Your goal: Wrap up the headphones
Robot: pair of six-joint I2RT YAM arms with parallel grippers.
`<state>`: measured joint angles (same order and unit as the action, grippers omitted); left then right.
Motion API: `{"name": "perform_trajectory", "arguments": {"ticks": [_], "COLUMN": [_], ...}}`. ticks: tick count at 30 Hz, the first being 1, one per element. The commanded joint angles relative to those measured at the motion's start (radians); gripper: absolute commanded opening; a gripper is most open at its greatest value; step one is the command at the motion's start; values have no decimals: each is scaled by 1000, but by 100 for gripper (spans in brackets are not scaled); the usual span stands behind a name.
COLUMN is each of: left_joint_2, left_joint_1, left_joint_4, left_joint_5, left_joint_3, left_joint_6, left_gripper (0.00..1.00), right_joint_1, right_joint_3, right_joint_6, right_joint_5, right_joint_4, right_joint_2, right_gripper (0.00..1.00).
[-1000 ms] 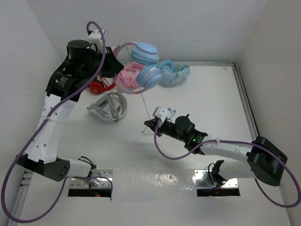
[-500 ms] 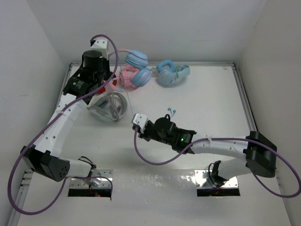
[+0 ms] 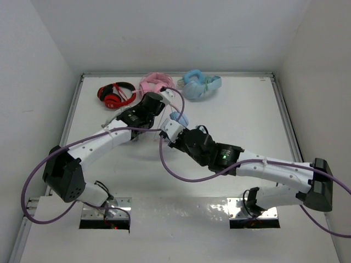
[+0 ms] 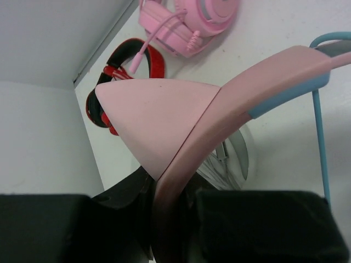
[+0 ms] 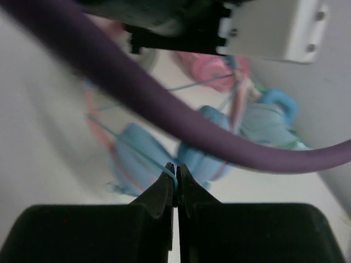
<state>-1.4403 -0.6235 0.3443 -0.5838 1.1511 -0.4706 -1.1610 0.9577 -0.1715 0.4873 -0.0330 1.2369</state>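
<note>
Robotics lab cell, plain white walls, white table, left arm and right arm bolted on

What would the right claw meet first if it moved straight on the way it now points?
Probably the headphones: their light blue earcups lie just ahead of the right claw, which pinches the teal cable. Depth is unclear.
</note>
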Motion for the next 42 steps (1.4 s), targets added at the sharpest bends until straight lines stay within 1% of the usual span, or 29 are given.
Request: {"name": "perform_trajectory", "arguments": {"ticks": [1, 2, 3, 4, 5, 6, 7, 8, 9, 11, 13, 14, 16, 17, 18, 19, 20, 24, 28, 31, 36, 38, 40, 42], "left_joint_2": [40, 43, 44, 44, 43, 41, 37, 31, 27, 24, 29, 29, 37, 41, 44, 50, 54, 57, 58, 67, 103, 119, 124, 127], "left_joint_1": [-24, -42, -76, -90, -117, -128, -139, -163, -176, -200, -209, -214, -217, -219, -219, -219, -219, -220, -220, -220, -219, -219, -219, -219], "left_joint_4": [-27, -2, 8, 18, 39, 50, 59, 73, 73, 74, 91, 123, 186, 203, 222, 248, 262, 303, 352, 384, 423, 429, 432, 432], "left_joint_5": [7, 19, 19, 18, 16, 15, 6, -5, -42, -66, -36, -13, 79, 114, 181, 209, 237, 353, 453, 524, 605, 592, 515, 434], "left_joint_3": [-2, -10, -23, -28, -34, -34, -34, -36, -37, -39, -30, -12, 10, 19, 36, 45, 53, 105, 156, 186, 236, 268, 286, 292], "left_joint_6": [-114, -121, -134, -137, -138, -138, -138, -137, -137, -138, -135, -122, -105, -85, -76, -68, -50, -10, 16, 35, 53, 92, 125, 127], "left_gripper": [0, 0, 0, 0, 0, 0, 0, 0, 0, 0, 0, 0, 0, 0, 0, 0, 0, 0, 0, 0, 0, 0, 0, 0], "right_joint_1": [1, 7, 26, 40, 75, 93, 115, 153, 170, 208, 231, 259, 288, 317, 331, 351, 362, 396, 440, 458, 521, 537, 543, 544], "right_joint_3": [0, -23, -71, -95, -131, -142, -146, -143, -143, -146, -148, -155, -168, -177, -178, -186, -191, -172, -134, -106, -132, -166, -215, -235], "right_joint_6": [-215, -283, -425, -492, -557, -638, -655, -657, -652, -651, -639, -611, -576, -524, -495, -467, -412, -284, -209, -172, -102, -89, -82, -74], "right_joint_5": [371, 431, 485, 555, 572, 580, 577, 576, 576, 559, 527, 472, 391, 294, 236, 173, 49, -105, -177, -211, -279, -294, -294, -291], "right_joint_4": [103, 242, 318, 399, 527, 569, 596, 596, 594, 596, 602, 607, 616, 616, 607, 592, 587, 599, 591, 535, 498, 490, 505, 507], "right_joint_2": [-31, -31, -30, -30, -30, -30, -30, -28, -28, -22, -16, -17, -36, -43, -56, -82, -94, -113, -93, -77, -97, -116, -157, -180], "right_gripper": [0, 0, 0, 0, 0, 0, 0, 0, 0, 0, 0, 0, 0, 0, 0, 0, 0, 0, 0, 0, 0, 0, 0, 0]}}
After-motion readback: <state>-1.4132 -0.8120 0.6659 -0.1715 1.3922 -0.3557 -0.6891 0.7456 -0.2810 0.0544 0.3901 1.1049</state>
